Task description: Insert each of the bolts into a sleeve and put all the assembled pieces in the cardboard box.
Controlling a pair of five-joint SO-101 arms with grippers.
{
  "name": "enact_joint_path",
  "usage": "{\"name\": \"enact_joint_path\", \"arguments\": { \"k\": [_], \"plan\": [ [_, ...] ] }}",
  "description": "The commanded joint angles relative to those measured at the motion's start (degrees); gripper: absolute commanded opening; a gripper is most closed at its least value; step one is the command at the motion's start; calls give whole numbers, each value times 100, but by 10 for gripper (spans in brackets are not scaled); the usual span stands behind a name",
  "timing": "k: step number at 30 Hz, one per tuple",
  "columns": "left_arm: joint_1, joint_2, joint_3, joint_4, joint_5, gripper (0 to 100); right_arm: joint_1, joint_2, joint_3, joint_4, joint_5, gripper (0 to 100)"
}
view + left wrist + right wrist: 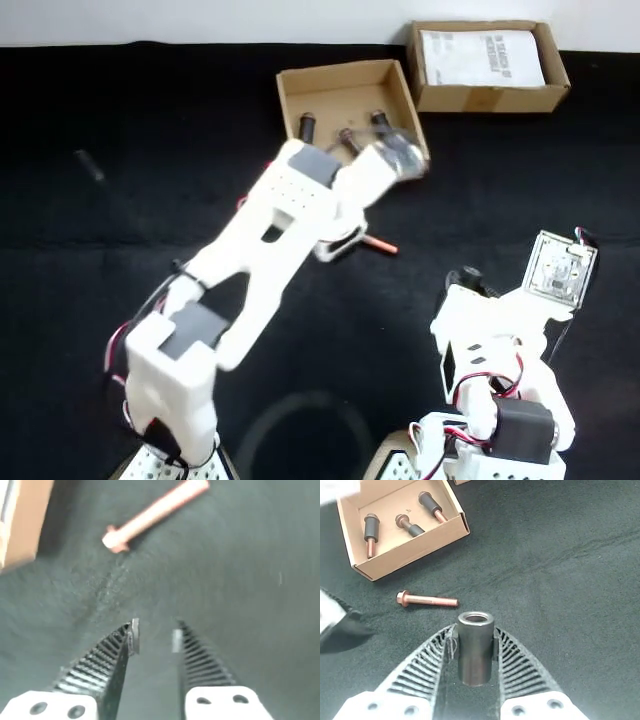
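The cardboard box lies well ahead of the right gripper and already holds three assembled pieces, each a bolt seated in a dark sleeve. The left gripper hangs over the black table with its fingers spread and nothing between them; a corner of the box sits off to one side, beyond its tips. Ahead of those tips, and clear of them, the one loose bolt lies flat on the table (it also lies between the right gripper and the box). The right gripper is pinching a sleeve, held lengthwise between the fingers with its open bore toward the tips. I judge the task roughly three-quarters done: what remains is to pick up that bolt, slide it into the held sleeve and put the pair in the box.
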Motion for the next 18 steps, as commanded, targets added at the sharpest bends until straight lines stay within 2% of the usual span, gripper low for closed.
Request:
{"name": "enact_joint_path", "arguments": {
  "k": [1, 10, 12, 18],
  "plan": [
    [40, 567, -831, 404, 2127, 156, 13, -22, -22, -13, 9, 6],
    [-101, 2044, -2457, 571, 5591, 151, 13, -66, 365, 13, -26, 6],
    [-84, 2229, -2844, 580, 5802, 151, 13, -48, 374, 13, -167, 6],
    [22, 2659, -3873, 536, 5829, 151, -198, -31, 382, 13, -202, 6]
  ]
}}
